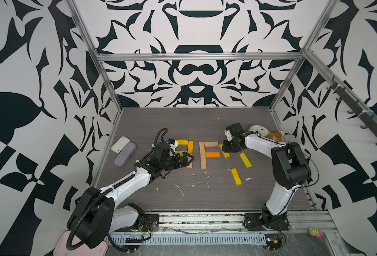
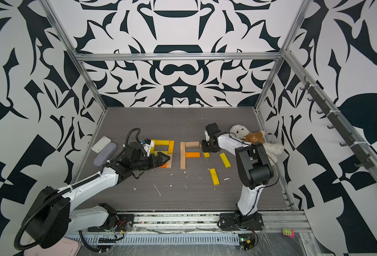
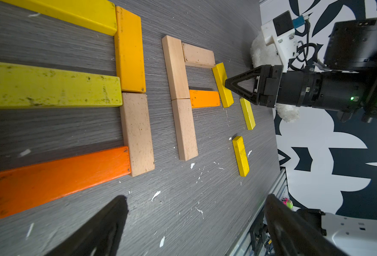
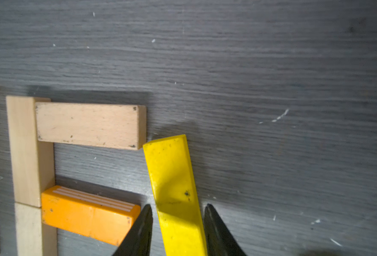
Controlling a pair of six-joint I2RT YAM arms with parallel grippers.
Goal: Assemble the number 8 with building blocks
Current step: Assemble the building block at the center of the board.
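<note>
Right gripper (image 4: 178, 205) astride the yellow plank (image 4: 172, 172), fingers (image 4: 143, 230) flanking its near half. Parted slightly wider than the wood, with a sliver of table (image 4: 271, 66) showing on one side. No pinch apparent; plank seemingly flat on the surface. Lies tilted on the right-arm side of the tan spine (image 4: 28, 155), far corner just beside the free end of the tan top bar (image 4: 90, 125), near end close to the free end of the orange middle bar (image 4: 88, 219). Upper loop nearly closed, not yet square. Judged light, rigid, smooth-painted, so prone to sliding or pivoting under a one-sided push; not fragile. Best taken across the narrow width near mid-length, long edges against the pads, to stop it swinging. Neighbouring blocks merely laid, easily knocked. Farther out from the spine on that same side, one loose yellow plank (image 1: 245, 160) and a second loose plank (image 1: 236, 176), both well apart from it. On the spine's opposite side, left gripper (image 3: 195, 197) spread wide, empty, by a second block figure (image 3: 50, 86). Farthest, beyond the loose planks on the right-arm side, plush toy (image 2: 238, 130).
</note>
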